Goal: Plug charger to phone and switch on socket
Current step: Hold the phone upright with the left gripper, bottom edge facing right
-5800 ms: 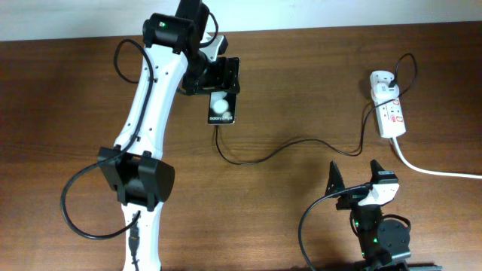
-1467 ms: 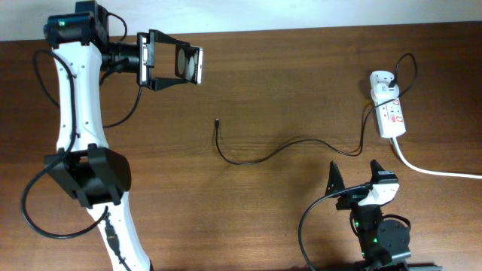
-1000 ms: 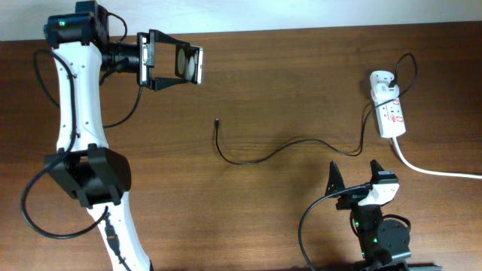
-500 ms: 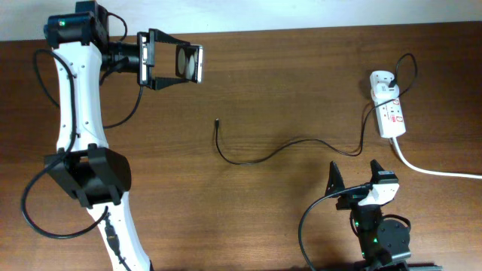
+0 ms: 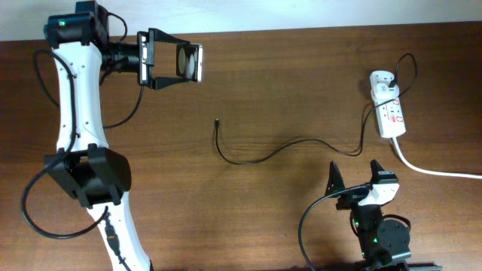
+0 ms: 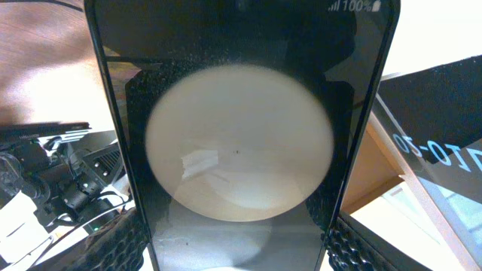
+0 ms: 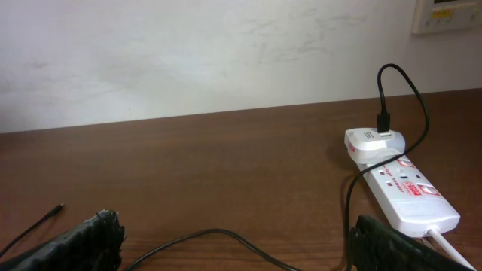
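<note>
My left gripper (image 5: pixel 175 64) is shut on the phone (image 5: pixel 189 64), holding it on edge above the far left of the table. The phone (image 6: pixel 239 135) fills the left wrist view, a black screen with a white round blob. The charger cable (image 5: pixel 279 147) lies loose across the table; its plug tip (image 5: pixel 217 120) rests free, below and right of the phone. The cable runs to the white adapter block (image 5: pixel 382 81), plugged into the socket strip (image 5: pixel 392 114) at the far right. My right gripper (image 5: pixel 354 181) is open and empty near the front edge. The right wrist view shows the strip (image 7: pixel 407 194) and cable (image 7: pixel 211 237).
The strip's thick white cord (image 5: pixel 437 170) runs off the right edge. The left arm (image 5: pixel 83 128) rises along the table's left side. A light wall (image 7: pixel 226 53) backs the far edge.
Since 5.8 s ago my left gripper has raised the phone higher above the table and carried it up and left, away from the plug tip. Over the last 1.5 s nothing has moved.
</note>
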Tool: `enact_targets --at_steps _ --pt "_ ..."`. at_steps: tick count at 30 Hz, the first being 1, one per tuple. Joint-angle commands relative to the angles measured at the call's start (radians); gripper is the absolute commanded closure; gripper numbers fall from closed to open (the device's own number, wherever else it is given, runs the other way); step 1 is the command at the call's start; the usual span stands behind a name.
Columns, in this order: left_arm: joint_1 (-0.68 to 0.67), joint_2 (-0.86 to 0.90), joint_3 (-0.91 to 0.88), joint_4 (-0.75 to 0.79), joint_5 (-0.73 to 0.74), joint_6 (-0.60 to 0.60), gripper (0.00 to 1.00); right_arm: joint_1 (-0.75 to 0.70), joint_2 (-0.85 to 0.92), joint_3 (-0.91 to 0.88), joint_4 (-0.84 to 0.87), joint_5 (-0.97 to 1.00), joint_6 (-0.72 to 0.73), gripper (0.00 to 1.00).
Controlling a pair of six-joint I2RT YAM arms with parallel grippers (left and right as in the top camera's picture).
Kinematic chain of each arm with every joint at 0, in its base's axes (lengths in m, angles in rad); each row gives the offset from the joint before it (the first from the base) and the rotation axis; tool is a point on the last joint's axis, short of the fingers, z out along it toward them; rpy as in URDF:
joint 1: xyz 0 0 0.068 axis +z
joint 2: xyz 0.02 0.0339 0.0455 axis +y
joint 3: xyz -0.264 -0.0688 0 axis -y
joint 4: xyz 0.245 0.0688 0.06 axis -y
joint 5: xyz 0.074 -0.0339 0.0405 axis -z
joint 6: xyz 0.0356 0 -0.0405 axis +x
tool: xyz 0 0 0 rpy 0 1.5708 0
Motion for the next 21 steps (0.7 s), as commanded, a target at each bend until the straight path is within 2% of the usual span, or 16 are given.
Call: enact_targets --at_steps 1,12,21 --pt "0.005 -0.005 0.029 -0.002 0.053 -0.014 0.86 -0.003 -0.008 -0.005 -0.008 0.002 -0.006 0.01" --pt "0.005 -0.005 0.029 -0.002 0.052 -0.013 0.86 -0.003 -0.008 -0.005 -0.008 0.002 -0.006 0.01" --pt "-0.010 -0.005 0.029 -0.002 -0.008 -0.016 0.85 -0.003 -0.008 -0.005 -0.008 0.002 -0.006 0.01"
